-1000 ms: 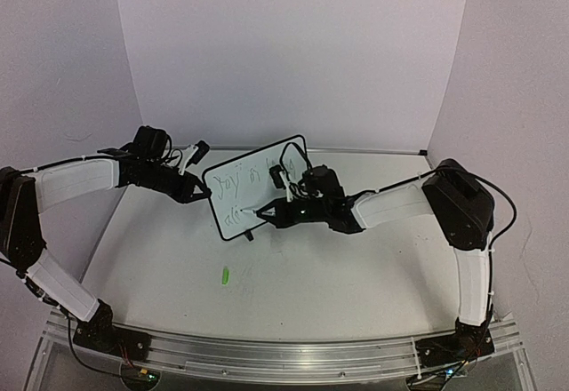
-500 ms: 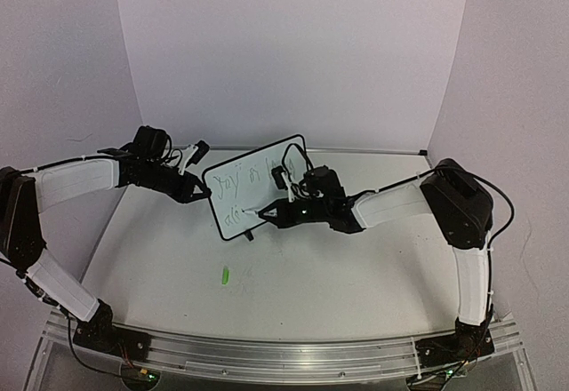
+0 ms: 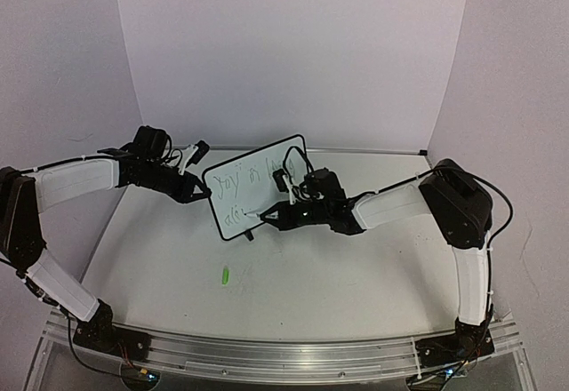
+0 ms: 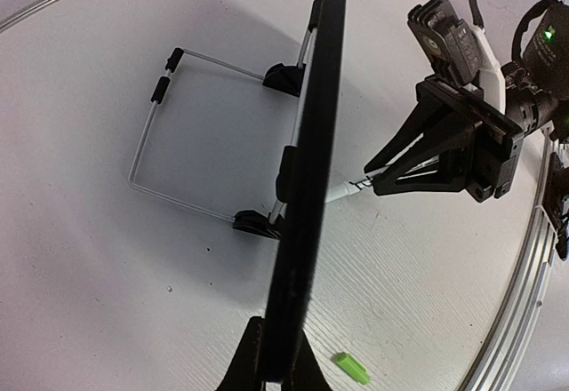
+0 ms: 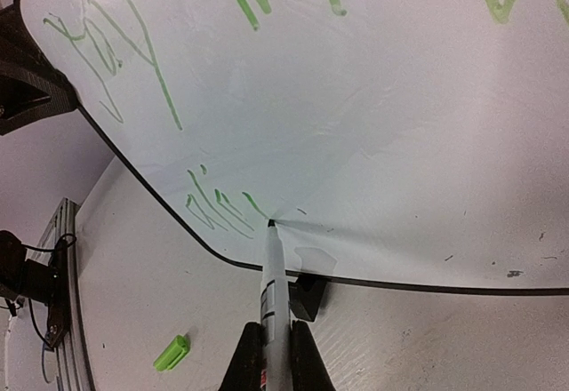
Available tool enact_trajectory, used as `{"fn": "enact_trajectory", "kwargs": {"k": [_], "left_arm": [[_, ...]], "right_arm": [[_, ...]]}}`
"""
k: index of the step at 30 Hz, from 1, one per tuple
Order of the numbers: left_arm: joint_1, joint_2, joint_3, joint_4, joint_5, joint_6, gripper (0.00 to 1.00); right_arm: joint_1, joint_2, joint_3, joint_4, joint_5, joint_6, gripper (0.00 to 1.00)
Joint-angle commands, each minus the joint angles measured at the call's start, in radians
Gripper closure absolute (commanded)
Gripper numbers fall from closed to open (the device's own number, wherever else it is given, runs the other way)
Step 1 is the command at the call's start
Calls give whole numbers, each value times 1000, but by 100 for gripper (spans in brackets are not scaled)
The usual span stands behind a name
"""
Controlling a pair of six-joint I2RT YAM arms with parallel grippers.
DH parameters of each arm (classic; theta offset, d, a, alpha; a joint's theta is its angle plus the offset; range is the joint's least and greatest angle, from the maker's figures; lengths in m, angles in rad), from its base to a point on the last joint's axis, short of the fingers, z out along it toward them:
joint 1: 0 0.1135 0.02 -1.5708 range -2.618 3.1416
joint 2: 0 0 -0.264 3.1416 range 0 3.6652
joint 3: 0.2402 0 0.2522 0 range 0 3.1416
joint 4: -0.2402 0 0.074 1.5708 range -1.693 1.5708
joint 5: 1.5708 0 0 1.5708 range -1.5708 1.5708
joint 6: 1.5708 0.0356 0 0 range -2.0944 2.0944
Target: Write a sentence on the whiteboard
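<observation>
One whiteboard point(image 3: 253, 187), left edge pinched in left claw point(image 4: 271, 369). Right claw point(image 5: 271, 355) clamped on one marker point(image 5: 271, 275), tip touching lower of two lines of sentence point(image 5: 218, 204). One green cap point(image 3: 225, 275) on worktop point(image 3: 356, 267).

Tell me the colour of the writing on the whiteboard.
The sentence is green; the right wrist view shows it best.

The whiteboard point(image 3: 258, 188) is standing tilted on the white table point(image 3: 356, 271), its face turning toward the right arm; the left gripper point(image 3: 202, 193) is clamping the board's left edge; the right gripper point(image 3: 277, 216) is pinching a marker point(image 3: 260, 217) and pressing its tip against the lower line of the sentence point(image 3: 242, 182); a small green cap point(image 3: 225, 275) is lying on the table nearer the arm bases.
</observation>
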Motion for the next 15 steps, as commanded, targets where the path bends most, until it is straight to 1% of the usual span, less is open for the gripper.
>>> {"fn": "enact_trajectory", "kwargs": {"k": [1, 15], "left_arm": [[1, 10, 44, -1, -13, 6, 100], [1, 10, 44, -1, -13, 6, 100]], "right_arm": [[-12, -6, -1, 19, 45, 4, 100], [-21, -37, 34, 13, 63, -9, 100]]}}
